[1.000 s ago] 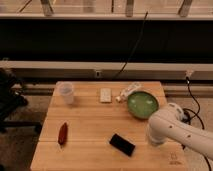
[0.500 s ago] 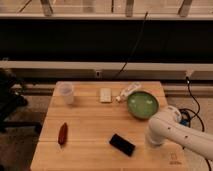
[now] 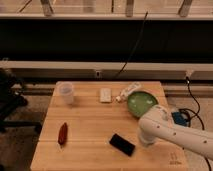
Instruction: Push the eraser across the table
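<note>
The eraser (image 3: 122,144), a flat black block, lies at an angle near the front edge of the light wooden table (image 3: 90,120), right of the middle. My white arm (image 3: 170,132) reaches in from the right over the table's front right part. My gripper (image 3: 143,140) is at the arm's lower left end, just right of the eraser and close to it. It does not touch the eraser.
A green bowl (image 3: 141,103) stands behind the arm at the back right, with a white tube (image 3: 129,91) beside it. A small white rectangular object (image 3: 105,94) and a clear cup (image 3: 66,92) stand at the back. A slim red-brown object (image 3: 62,133) lies front left. A dark chair (image 3: 10,102) stands left of the table.
My arm's end has moved a little left and down toward the eraser. The eraser and the other objects have not moved.
</note>
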`<state>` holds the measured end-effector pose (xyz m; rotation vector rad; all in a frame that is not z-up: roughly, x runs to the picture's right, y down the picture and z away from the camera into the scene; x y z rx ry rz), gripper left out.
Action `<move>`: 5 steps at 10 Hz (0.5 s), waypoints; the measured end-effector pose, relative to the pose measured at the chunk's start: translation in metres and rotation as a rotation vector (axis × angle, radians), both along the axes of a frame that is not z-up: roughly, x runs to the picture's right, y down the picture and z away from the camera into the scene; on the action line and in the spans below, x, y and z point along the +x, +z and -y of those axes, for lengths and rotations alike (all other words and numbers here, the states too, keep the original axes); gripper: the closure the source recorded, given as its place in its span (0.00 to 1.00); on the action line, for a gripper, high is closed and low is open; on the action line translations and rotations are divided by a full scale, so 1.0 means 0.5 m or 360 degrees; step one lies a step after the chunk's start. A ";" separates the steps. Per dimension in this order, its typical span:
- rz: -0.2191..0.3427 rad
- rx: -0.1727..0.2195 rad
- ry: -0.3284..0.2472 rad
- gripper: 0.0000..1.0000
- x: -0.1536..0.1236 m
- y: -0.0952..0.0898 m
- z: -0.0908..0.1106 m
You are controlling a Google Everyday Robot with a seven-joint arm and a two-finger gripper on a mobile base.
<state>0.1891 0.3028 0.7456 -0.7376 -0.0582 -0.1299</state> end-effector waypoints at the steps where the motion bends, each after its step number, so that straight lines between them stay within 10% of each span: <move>1: 0.0004 -0.0012 -0.0020 0.98 -0.005 0.000 -0.003; 5: 0.0066 -0.0016 -0.0128 0.98 -0.095 0.012 0.006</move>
